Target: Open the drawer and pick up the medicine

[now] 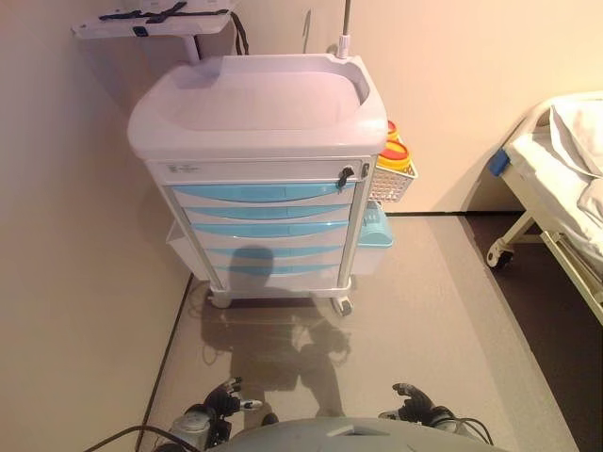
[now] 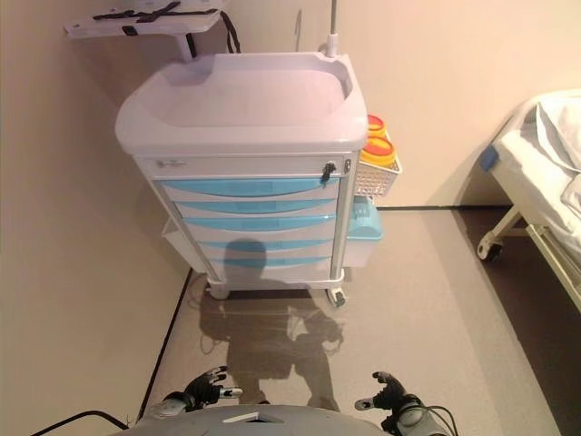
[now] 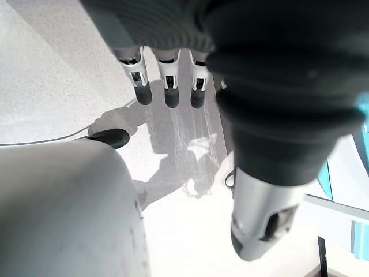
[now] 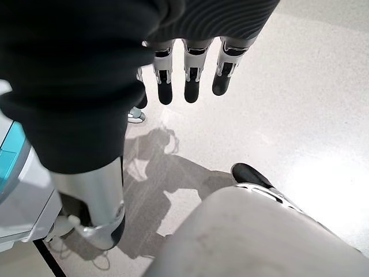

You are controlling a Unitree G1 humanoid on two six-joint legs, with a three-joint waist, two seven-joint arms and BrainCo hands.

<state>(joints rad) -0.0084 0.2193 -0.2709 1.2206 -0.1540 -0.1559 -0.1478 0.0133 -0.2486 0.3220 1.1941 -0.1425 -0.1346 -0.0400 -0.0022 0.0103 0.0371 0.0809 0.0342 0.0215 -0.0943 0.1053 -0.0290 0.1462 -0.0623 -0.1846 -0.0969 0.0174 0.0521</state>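
Observation:
A white medical cart (image 1: 259,104) with several light-blue drawers (image 1: 264,193) stands against the wall ahead. All drawers are shut. No medicine shows. My left hand (image 1: 221,403) and my right hand (image 1: 415,407) hang low at the bottom of the eye views, far from the cart. Both are open and empty, with fingers (image 3: 167,86) straight in the left wrist view and fingers (image 4: 190,72) straight in the right wrist view.
A white basket (image 1: 394,179) with yellow-lidded containers hangs on the cart's right side, above a blue bin (image 1: 374,231). A bed (image 1: 565,179) on wheels stands at the right. A wall runs along the left. A tray (image 1: 155,24) sits behind the cart.

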